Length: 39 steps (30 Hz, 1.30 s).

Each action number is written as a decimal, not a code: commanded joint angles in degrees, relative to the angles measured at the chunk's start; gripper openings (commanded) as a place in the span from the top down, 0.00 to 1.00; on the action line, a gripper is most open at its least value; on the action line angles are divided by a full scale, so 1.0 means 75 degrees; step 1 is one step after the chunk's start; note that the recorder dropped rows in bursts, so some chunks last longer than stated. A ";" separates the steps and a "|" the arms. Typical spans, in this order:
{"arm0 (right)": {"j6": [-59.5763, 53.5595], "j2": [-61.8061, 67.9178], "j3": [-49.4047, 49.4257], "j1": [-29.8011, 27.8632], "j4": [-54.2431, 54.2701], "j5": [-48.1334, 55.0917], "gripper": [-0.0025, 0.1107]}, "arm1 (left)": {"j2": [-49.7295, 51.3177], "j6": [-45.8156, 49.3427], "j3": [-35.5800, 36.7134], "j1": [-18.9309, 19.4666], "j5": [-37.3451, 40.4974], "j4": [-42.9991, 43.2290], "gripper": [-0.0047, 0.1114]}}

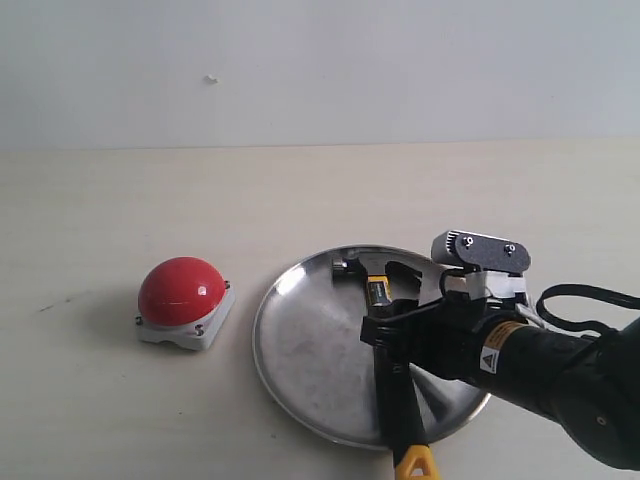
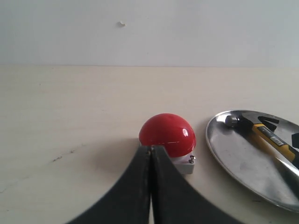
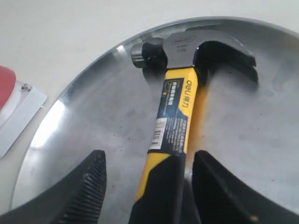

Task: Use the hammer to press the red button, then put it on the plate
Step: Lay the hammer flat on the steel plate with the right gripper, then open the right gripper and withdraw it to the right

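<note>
Though exterior obscures it, right end effector [image 3: 149, 158] agape

1. A pale beige counter [image 1: 300, 190] fills the lower part of the exterior view; its surface is matte and plain.
2. Behind it stands a flat off-white wall [image 1: 400, 70], which meets the counter's far edge in a straight line.
3. A small pale speck [image 1: 211, 78] sits on the wall, left of centre.
4. A thin dark scuff [image 1: 45, 307] marks the counter near the left edge of the exterior view.
</note>
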 commanded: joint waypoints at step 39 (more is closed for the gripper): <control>-0.2915 -0.4770 -0.1033 0.0001 0.0025 0.5047 0.50 | -0.0060 0.0005 0.0023 -0.0007 -0.0030 -0.0042 0.96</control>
